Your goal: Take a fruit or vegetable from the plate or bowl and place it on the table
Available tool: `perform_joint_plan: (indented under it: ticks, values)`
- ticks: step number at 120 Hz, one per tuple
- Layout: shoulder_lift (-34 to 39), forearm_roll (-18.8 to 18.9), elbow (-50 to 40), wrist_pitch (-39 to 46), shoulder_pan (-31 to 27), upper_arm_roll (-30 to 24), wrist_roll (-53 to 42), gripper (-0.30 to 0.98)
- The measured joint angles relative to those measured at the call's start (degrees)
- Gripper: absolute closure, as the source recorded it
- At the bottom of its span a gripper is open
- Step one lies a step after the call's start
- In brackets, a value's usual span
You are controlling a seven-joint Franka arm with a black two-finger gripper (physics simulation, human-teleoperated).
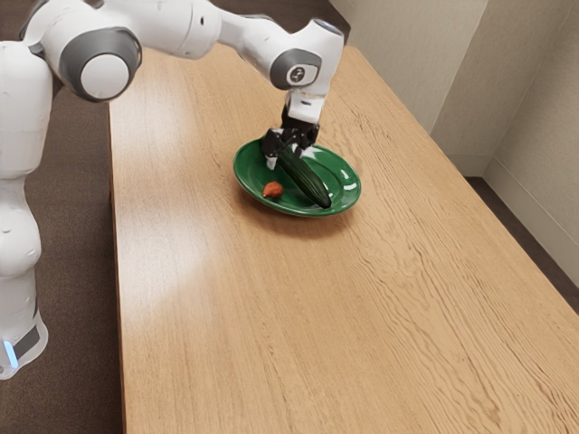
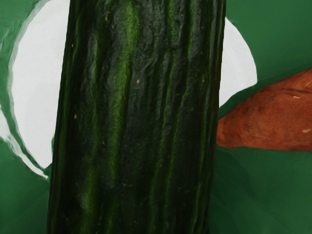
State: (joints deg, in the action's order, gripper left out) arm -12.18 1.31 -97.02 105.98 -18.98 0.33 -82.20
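Firstly, we cannot determine whether the jaws of the gripper point(image 1: 286, 154) are spread or closed; they are positioned at the cucumber point(image 1: 307, 180), towards one end. We record the cucumber on the green plate point(image 1: 351, 193), its other end near the rim. Beside it, on the same plate, we note an orange-brown sweet potato point(image 1: 273, 190). The wrist view displays white patches point(image 2: 38, 87) on either side of the cucumber. We find the plate standing on a wood-grained table point(image 1: 217, 316), above a dark floor point(image 1: 77, 271).
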Motion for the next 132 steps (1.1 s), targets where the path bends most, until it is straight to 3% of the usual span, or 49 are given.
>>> perform_joint_plan:
  ticks: [23,64,82,109,132]
  values:
    - [-0.5,0.0,0.1,1.5,0.1,0.4,0.3,0.44]
    - [1.0,-0.9,7.1,1.7,0.1,-1.1,0.9,0.49]
    - [2.3,-1.2,8.6,1.0,0.3,-7.8,1.6,0.50]
    - [4.2,-1.1,8.7,-0.2,1.1,-24.3,5.1,0.49]
    - [4.2,-0.8,8.7,-0.6,0.8,-29.1,8.7,0.49]
